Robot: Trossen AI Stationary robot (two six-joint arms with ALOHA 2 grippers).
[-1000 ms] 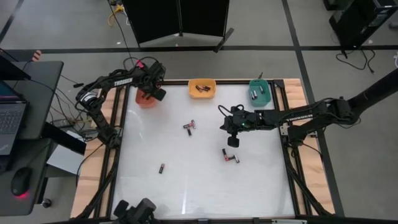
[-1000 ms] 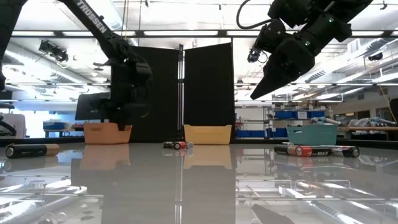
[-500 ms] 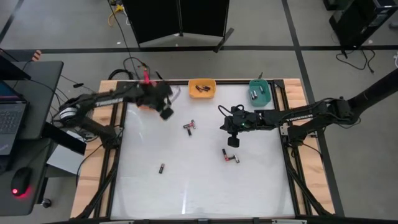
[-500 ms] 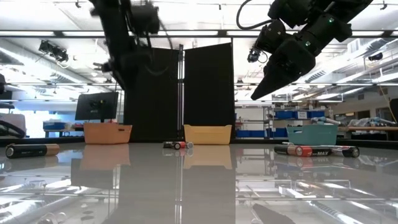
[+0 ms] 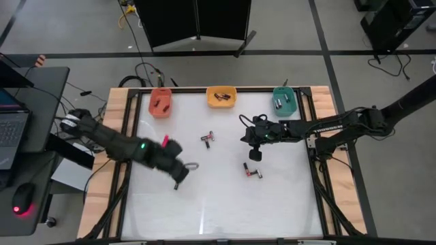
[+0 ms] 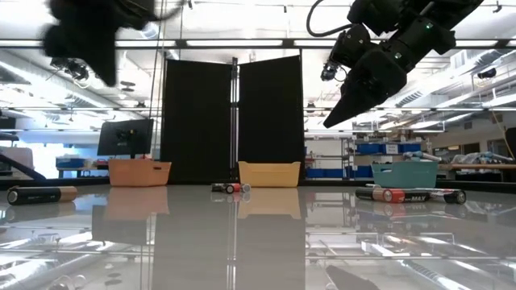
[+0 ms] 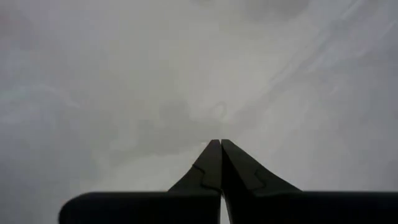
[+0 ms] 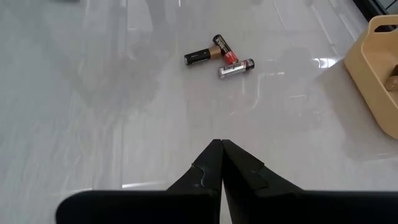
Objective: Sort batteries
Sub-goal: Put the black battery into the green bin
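Note:
My left gripper (image 5: 177, 182) (image 7: 220, 144) is shut and holds nothing, above the near-left part of the white table (image 5: 218, 204). One battery (image 6: 40, 194) lies on its side there; in the high view it shows just past the gripper's tip. A cluster of three batteries (image 5: 208, 139) (image 8: 219, 57) lies at mid-table, and three more batteries (image 5: 253, 171) lie toward the right. My right gripper (image 5: 255, 155) (image 8: 221, 144) hangs shut above the table between these two groups, holding nothing.
Three bins stand along the far edge, each with batteries inside: red (image 5: 161, 103), yellow (image 5: 221, 96) and teal (image 5: 285, 99). A dark frame rail (image 5: 133, 156) borders the table. The strip along the near edge of the table is bare white surface.
My left gripper has swung fast from above the red bin at the far left toward the near edge, over the table's near-left part. The red bin now shows uncovered. The batteries on the table have not moved.

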